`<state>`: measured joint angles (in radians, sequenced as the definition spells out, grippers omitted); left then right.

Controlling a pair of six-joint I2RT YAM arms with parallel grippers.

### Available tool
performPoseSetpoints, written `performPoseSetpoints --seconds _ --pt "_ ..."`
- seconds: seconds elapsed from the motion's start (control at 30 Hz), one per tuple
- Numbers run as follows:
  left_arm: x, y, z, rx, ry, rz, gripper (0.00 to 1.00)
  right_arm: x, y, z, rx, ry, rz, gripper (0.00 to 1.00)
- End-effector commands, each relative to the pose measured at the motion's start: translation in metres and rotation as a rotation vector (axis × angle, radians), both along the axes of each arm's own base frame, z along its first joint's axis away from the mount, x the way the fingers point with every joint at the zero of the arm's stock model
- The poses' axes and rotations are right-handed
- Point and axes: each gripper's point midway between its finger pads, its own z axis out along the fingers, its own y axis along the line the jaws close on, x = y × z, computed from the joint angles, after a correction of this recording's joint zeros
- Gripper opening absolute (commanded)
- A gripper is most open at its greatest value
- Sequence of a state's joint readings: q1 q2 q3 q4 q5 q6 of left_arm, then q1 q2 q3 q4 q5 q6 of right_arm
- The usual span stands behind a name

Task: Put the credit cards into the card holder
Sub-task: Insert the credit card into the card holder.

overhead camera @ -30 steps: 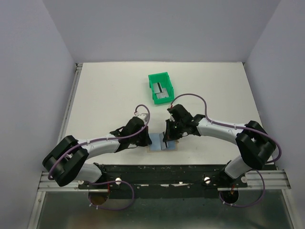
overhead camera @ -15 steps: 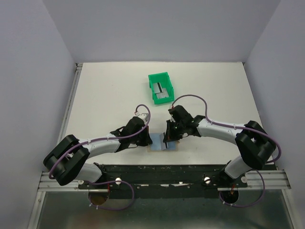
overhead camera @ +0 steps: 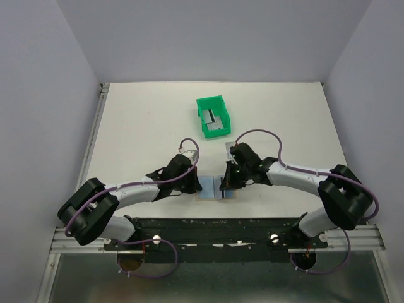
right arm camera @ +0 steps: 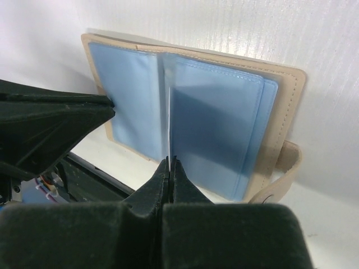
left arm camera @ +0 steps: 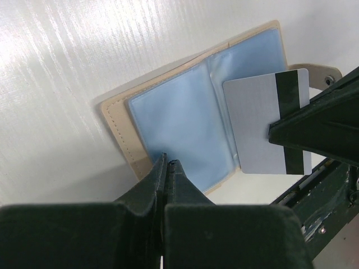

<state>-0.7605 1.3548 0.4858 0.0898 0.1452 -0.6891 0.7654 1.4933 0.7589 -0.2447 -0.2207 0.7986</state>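
Card holder [left arm camera: 174, 117] open flat on counter [overhead camera: 145, 126], blue side up, near the front edge between the two arms. Left gripper [left arm camera: 166, 163] fingers together, pressing on the holder's left-hand page edge to pin it. Right gripper [right arm camera: 169, 163] clamped on one credit card [left arm camera: 255, 131], silver with dark stripe, gripped at the stripe end. Card over the right-hand page, free edge close to the centre fold, stripe end raised above the page. In right wrist view, seen edge-on, lined up with the fold. Cannot tell whether leading edge already inside a pocket or just lying on the plastic.

Step in hand, by my read: inserting this card, early in the task. More grey cards [overhead camera: 217, 124] apparently waiting in green bin [overhead camera: 208, 101], well apart at the back.

Next move: find the pocket mouth, keep card low and shallow, push along the page without buckling the soft plastic. Keep left pin down to stop the holder skating. Release only once card mostly seated. Risks: card riding over the pocket instead of into it, holder folding shut.
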Motion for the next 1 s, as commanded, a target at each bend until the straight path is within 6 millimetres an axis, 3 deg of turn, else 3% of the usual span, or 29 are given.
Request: performPoseSetpoints --seconds 0.0,0.43,0.97 --pt "-0.013 0.012 -0.019 0.063 0.066 -0.005 0.00 0.002 0.007 0.005 0.070 -0.002 -0.007 0.00" --pt "-0.013 0.012 -0.020 0.066 0.068 -0.005 0.00 0.002 0.011 0.008 0.114 -0.004 0.007 0.00" --pt "-0.013 0.012 -0.021 0.069 0.071 -0.005 0.00 0.001 0.012 -0.007 0.094 0.036 0.017 0.00"
